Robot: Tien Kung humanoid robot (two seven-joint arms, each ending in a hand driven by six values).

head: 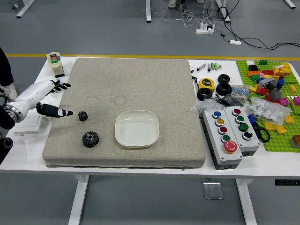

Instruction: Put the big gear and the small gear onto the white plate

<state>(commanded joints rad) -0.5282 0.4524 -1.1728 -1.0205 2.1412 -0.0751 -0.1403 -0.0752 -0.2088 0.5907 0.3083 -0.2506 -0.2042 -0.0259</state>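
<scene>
The left hand (42, 92) reaches in at the mat's nine o'clock side, fingers spread wide, nothing in them. Near it, toward four or five o'clock, the small gear (83, 116) lies on the grey mat (126, 89); the big gear (90, 138) is farther out, toward five. Beyond both, toward three, sits the white plate (137, 128), apart from the gears, then button boxes (223, 136) on the bench (187, 173).

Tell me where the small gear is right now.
In the head view, the small gear lies toward the left side of the gray mat, just beyond the big gear and near the left hand.
</scene>
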